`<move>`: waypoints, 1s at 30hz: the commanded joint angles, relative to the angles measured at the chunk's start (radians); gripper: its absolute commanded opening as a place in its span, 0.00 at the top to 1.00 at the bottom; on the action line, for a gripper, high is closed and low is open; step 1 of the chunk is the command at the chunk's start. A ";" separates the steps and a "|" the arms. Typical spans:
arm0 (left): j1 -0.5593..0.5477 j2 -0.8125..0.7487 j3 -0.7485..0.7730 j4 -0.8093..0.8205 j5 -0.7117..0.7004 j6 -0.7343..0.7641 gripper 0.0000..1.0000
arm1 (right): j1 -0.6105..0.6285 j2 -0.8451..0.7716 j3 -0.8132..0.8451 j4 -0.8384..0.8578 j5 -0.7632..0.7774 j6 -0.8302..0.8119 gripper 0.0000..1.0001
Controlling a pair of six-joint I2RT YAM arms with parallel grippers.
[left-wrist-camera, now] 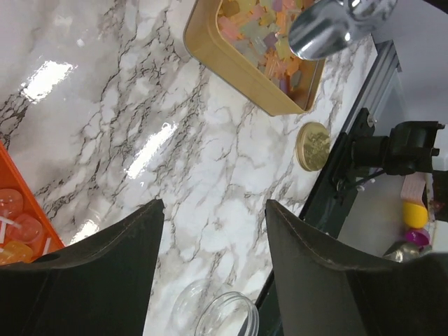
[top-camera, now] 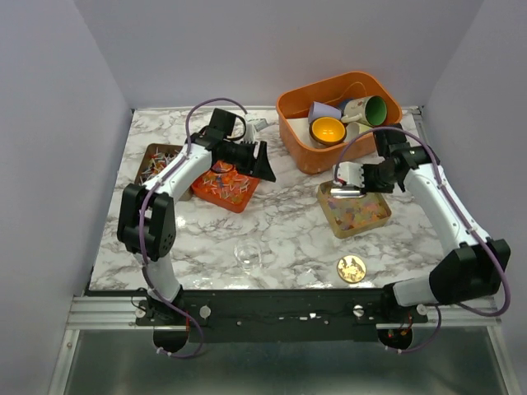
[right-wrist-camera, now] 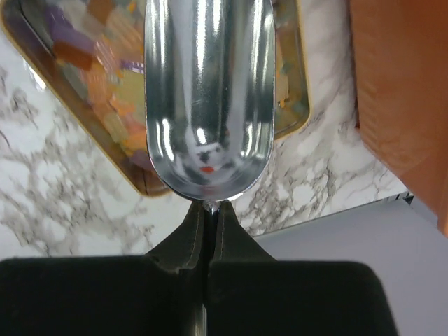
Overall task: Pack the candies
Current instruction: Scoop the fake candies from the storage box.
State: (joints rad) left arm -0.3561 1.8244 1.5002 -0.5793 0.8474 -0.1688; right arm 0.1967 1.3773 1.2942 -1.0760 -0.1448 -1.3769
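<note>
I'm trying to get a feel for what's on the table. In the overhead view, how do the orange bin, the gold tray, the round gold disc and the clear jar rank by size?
1. orange bin
2. gold tray
3. gold disc and clear jar: they look about alike, so I won't rank them.

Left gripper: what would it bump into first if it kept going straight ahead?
The left gripper would probably hit the bare table first, short of the candy tin; depth is unclear.

Marble table: orange bin, gold tray, orange tray, brown tray, gold disc, perhaps jar.
</note>
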 commanded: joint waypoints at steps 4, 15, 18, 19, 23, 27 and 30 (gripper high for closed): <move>-0.007 -0.163 -0.158 0.203 -0.114 -0.023 0.31 | -0.003 0.158 0.145 -0.168 0.390 -0.136 0.99; -0.007 -0.270 -0.314 0.280 -0.146 -0.023 0.31 | -0.002 0.184 0.079 -0.202 0.622 -0.197 0.99; -0.007 -0.266 -0.314 0.285 -0.148 -0.024 0.31 | -0.003 0.178 0.044 -0.194 0.659 -0.200 0.99; -0.007 -0.264 -0.313 0.285 -0.148 -0.026 0.31 | -0.002 0.178 0.018 -0.187 0.677 -0.203 0.99; -0.006 -0.255 -0.307 0.288 -0.146 -0.035 0.31 | 0.015 0.190 -0.061 -0.131 0.735 -0.209 0.99; -0.006 -0.258 -0.311 0.289 -0.148 -0.038 0.31 | 0.053 0.254 -0.064 -0.136 0.754 -0.098 0.99; -0.006 -0.261 -0.317 0.288 -0.151 -0.038 0.31 | 0.087 0.302 -0.035 -0.169 0.751 0.011 0.99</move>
State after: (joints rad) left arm -0.3618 1.5837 1.1854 -0.3134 0.7143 -0.2008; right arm 0.2405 1.5967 1.2350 -1.2030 0.5419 -1.5158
